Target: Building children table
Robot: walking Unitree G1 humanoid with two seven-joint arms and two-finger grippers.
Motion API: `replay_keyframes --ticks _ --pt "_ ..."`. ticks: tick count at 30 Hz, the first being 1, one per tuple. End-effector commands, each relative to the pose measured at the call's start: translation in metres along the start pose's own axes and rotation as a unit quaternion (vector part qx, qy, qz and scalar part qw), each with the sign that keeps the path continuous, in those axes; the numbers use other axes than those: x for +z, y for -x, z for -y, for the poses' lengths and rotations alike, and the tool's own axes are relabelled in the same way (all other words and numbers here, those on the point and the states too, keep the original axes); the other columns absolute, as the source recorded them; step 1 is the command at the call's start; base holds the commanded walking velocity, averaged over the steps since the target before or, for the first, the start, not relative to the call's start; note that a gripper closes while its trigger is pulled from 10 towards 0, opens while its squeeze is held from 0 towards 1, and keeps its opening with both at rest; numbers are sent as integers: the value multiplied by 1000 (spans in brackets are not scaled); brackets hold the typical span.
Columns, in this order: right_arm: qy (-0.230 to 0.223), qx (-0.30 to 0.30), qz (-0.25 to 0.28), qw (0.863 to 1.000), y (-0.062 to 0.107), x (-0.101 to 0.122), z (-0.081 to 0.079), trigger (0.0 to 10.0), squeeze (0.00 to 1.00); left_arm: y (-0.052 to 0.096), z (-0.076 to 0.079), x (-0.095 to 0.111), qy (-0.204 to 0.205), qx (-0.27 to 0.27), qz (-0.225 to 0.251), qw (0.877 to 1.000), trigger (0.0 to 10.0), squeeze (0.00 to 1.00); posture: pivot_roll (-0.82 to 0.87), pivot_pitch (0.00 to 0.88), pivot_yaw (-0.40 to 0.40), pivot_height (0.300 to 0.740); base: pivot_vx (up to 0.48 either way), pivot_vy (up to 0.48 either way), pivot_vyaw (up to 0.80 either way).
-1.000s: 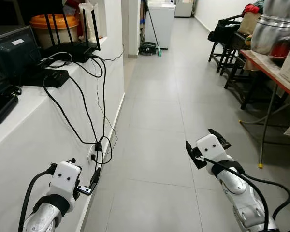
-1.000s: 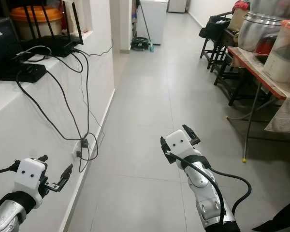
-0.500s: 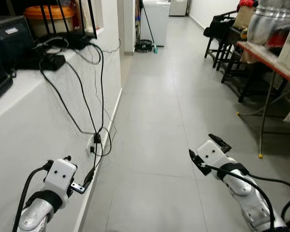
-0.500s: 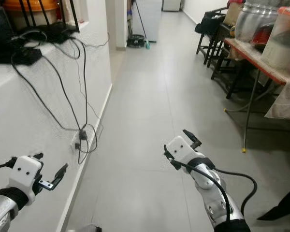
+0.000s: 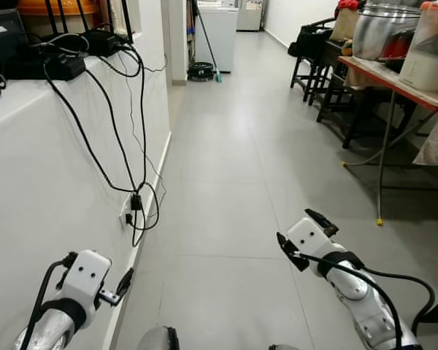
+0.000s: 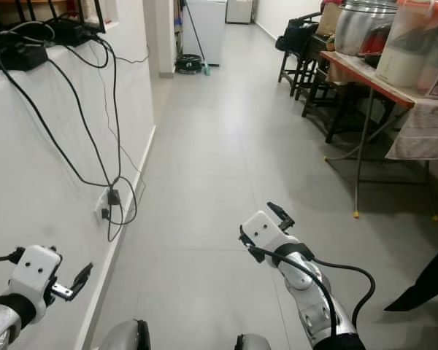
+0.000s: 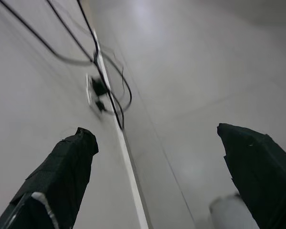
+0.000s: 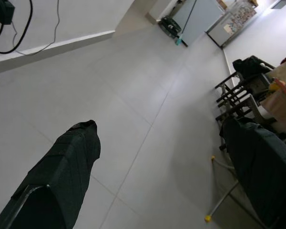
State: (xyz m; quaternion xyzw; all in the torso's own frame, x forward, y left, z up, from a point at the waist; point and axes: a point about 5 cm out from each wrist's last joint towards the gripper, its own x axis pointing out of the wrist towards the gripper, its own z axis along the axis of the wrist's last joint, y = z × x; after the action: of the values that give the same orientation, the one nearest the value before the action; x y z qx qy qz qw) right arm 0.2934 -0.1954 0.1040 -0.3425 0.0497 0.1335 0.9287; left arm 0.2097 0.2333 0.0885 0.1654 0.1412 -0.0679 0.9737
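Left eye view looks down a long grey tiled floor (image 5: 226,146) running away ahead. Both arms are raised over it, the left pincer (image 7: 152,176) and right pincer (image 8: 162,167) released, holding nothing. Black cables (image 5: 109,117) hang down the white wall. A red-edged counter (image 5: 394,80) carries a large steel pot (image 5: 383,29) and a clear plastic container (image 5: 434,44); their contents cannot be told.

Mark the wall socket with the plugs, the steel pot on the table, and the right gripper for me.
wall socket (image 5: 128,216), left eye view, on the white plate.
steel pot (image 5: 379,33), left eye view, on its side wall.
right gripper (image 5: 301,227), left eye view, midway between the fingertips.
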Motion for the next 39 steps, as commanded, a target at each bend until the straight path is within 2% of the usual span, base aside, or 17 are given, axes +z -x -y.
replay_keyframes --ticks 1,7,10,18,21,22,23,24,25,28,32,39 --pt "-7 5 -5 1000 -2 0 -3 10000 0 1 -1 -14 23 3 -42 999 10000 0 115 0 -35 556 0 0 0" --pt "-10 7 -4 1000 -3 1 -4 10000 0 4 -2 -22 38 0 -68 997 10000 0 114 0 -34 536 0 0 0" --pt "-13 11 -7 1000 -3 0 -4 10000 0 5 -7 -23 51 3 -80 995 10000 0 112 0 -37 511 0 0 0" --pt "-17 16 -10 1000 -5 0 -5 10000 0 7 -5 -29 55 -17 -109 992 10000 0 112 0 -39 486 0 0 0" --pt "-21 17 -11 1000 -5 0 -5 10000 0 9 -8 -30 57 -10 -112 992 10000 0 111 0 -40 476 0 0 0" --pt "-21 17 -12 1000 -6 0 -6 10000 0 8 -14 -27 47 7 -100 994 10000 0 112 0 -42 471 0 0 0" --pt "-22 18 -13 1000 -6 -1 -6 10000 0 7 -27 -18 39 47 -69 996 10000 0 114 0 -43 461 0 0 0" --pt "-22 18 -13 1000 -6 -1 -6 10000 0 7 -27 -18 39 47 -69 996 10000 0 114 0 -43 461 0 0 0" --pt "-23 18 -13 999 -6 0 -7 10000 0 6 -36 -12 41 73 -56 995 10000 0 118 0 -45 451 0 0 0" --pt "-24 19 -12 999 -7 0 -8 10000 0 7 -37 -14 39 70 -63 995 10000 0 118 0 -45 441 0 0 0" --pt "-26 20 -11 999 -8 2 -9 10000 0 9 -32 -24 33 53 -95 994 10000 0 116 0 -42 416 0 0 0" --pt "-25 19 -16 999 -7 -2 -7 10000 0 12 -33 -31 34 63 -118 990 10000 0 114 0 -44 381 0 0 0"
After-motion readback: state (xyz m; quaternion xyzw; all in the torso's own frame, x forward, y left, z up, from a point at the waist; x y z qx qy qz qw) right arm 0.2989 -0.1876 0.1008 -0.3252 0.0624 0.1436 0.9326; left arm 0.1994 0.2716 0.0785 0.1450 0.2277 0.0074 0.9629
